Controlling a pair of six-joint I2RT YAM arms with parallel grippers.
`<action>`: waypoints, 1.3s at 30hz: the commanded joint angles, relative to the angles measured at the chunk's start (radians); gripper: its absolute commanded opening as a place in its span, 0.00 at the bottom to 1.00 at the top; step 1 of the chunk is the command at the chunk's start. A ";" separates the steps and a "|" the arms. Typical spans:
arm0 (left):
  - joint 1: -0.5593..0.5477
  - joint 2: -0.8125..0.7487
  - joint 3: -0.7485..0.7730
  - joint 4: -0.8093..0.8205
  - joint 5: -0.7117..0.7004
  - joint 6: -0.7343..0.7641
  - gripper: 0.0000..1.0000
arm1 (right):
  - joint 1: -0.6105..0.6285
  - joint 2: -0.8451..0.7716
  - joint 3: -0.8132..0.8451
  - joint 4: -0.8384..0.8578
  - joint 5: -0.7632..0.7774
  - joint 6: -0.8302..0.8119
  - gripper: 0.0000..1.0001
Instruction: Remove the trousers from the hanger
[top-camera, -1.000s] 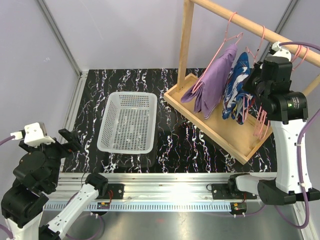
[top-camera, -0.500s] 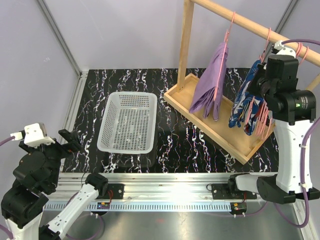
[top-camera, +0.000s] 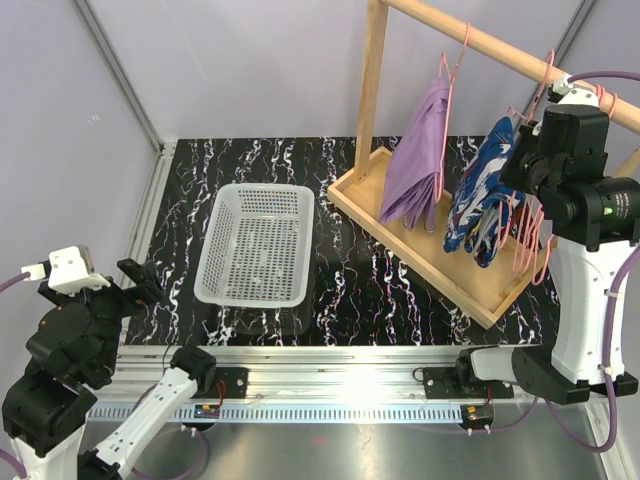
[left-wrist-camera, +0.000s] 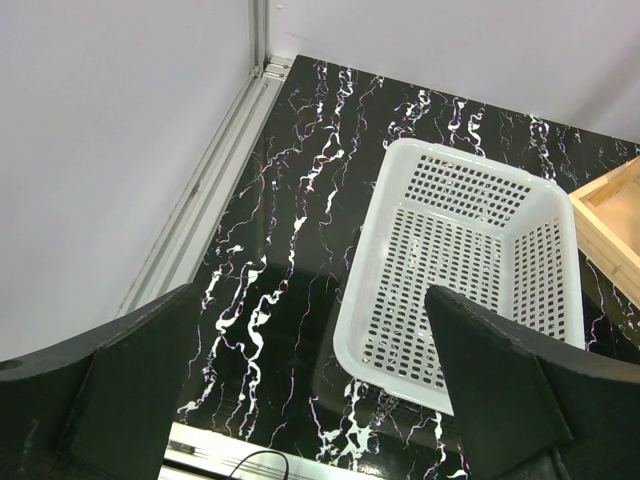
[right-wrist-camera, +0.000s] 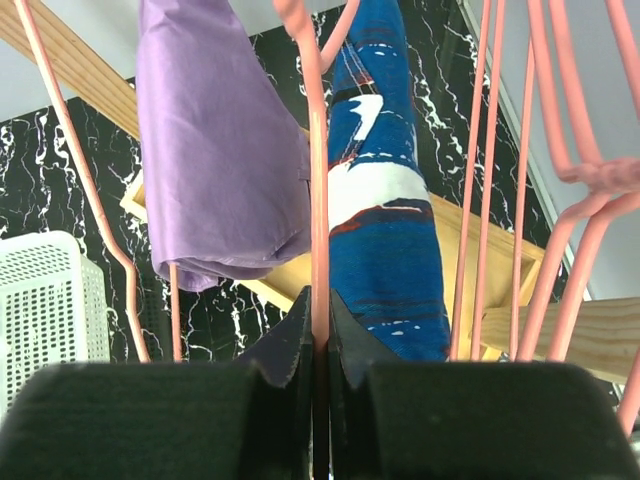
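The lilac-purple trousers (top-camera: 425, 150) hang on a pink hanger from the wooden rail (top-camera: 500, 45). The blue trousers with white and red patches (top-camera: 485, 200) hang on a pink hanger just to their right. My right gripper (top-camera: 522, 165) is high beside the blue trousers. In the right wrist view it (right-wrist-camera: 319, 300) is shut on a pink hanger wire (right-wrist-camera: 318, 180), with the purple trousers (right-wrist-camera: 215, 150) to the left and the blue trousers (right-wrist-camera: 385, 230) behind. My left gripper (top-camera: 140, 280) is open and empty at the near left, its jaws (left-wrist-camera: 310, 400) wide apart.
A white perforated basket (top-camera: 258, 200) stands left of centre on the black marbled table; it also shows in the left wrist view (left-wrist-camera: 465, 190). The rack's wooden tray base (top-camera: 440, 270) lies under the garments. Empty pink hangers (top-camera: 530, 240) hang at the right (right-wrist-camera: 560, 200).
My right gripper has moved right and a little up, holding the hanger. The blue trousers swung right and then back left. The purple trousers swung from a leftward tilt to hanging near upright. The left arm is still.
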 joint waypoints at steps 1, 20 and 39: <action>-0.003 -0.008 0.018 0.022 0.013 0.001 0.99 | -0.004 -0.058 0.039 0.250 0.027 -0.035 0.00; -0.005 0.007 0.022 0.020 0.010 0.001 0.99 | -0.004 -0.098 0.122 0.344 -0.140 -0.023 0.00; -0.006 0.139 0.139 0.007 0.164 0.029 0.99 | -0.004 -0.245 0.082 0.323 -0.335 -0.015 0.00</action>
